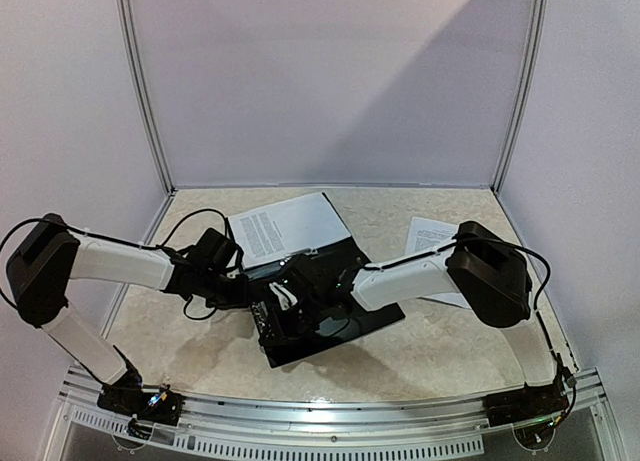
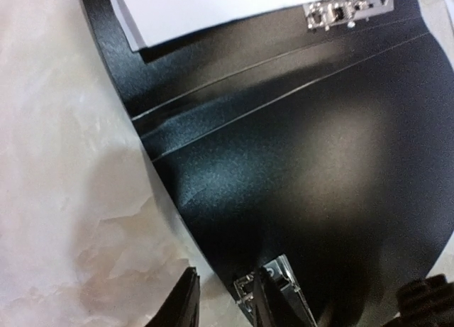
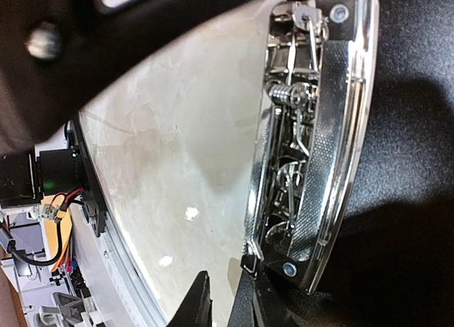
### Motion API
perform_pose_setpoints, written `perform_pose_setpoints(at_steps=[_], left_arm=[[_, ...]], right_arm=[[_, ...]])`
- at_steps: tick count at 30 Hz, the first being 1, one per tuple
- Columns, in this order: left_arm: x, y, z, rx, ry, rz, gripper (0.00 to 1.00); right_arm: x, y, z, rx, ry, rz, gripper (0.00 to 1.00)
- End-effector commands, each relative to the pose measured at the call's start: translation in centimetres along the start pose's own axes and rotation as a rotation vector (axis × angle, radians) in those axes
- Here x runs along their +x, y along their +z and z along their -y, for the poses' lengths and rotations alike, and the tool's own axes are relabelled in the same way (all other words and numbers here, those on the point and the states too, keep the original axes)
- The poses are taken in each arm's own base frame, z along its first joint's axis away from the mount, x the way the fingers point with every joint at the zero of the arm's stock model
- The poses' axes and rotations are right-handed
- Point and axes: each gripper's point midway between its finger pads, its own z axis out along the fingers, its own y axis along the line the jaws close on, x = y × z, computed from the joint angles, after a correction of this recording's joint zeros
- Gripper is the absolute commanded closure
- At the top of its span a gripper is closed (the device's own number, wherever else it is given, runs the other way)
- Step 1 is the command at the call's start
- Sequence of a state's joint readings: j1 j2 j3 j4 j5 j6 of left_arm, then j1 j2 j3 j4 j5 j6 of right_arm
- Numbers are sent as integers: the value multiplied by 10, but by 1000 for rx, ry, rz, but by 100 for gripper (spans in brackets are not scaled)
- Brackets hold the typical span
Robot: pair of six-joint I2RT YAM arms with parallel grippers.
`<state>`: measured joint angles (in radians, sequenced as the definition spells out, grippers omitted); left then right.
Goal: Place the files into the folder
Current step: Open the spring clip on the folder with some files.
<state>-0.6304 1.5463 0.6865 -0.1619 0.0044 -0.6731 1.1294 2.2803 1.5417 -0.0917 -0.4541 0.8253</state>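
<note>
The black folder (image 1: 365, 319) lies open in the middle of the table. A white printed sheet, one of the files (image 1: 290, 224), rests on its far-left part; its blank-looking corner shows in the left wrist view (image 2: 213, 8). A second sheet (image 1: 428, 235) lies on the table at the right, partly under the right arm. My left gripper (image 1: 256, 293) (image 2: 224, 279) is open and straddles the folder's (image 2: 298, 150) left edge beside a metal clip (image 2: 275, 284). My right gripper (image 1: 287, 306) (image 3: 225, 284) is narrowly open by the lower end of the long metal clip (image 3: 305, 150).
A second small metal clip (image 2: 340, 11) sits by the sheet's edge. Both arms meet over the folder's left side. The beige table (image 1: 200, 351) is walled on three sides, and a metal rail (image 1: 330, 416) runs along the front.
</note>
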Motion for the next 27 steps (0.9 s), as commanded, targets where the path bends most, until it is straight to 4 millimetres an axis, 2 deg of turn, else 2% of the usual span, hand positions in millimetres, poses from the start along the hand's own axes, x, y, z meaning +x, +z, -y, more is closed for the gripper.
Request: perform_pose_setpoints(at_steps=[1,8,14,25,27], left_arm=[[-22,-21,14,11,30,69,74],[-9,-4,15,14,33,5,79],[2,0,18,30,45,-30,80],[12,14,15,12,67,-70,83],[14,16,14,6,71,-77,83]], right_arm=[[-7,-14,0,13,14,35,80],[-11,-19,4,24,43,58,79],[-15,-23,11,28,61,84,79],[-16,-15,18,6,82,77,86],[-20,-14,13,-26,75,88,86]])
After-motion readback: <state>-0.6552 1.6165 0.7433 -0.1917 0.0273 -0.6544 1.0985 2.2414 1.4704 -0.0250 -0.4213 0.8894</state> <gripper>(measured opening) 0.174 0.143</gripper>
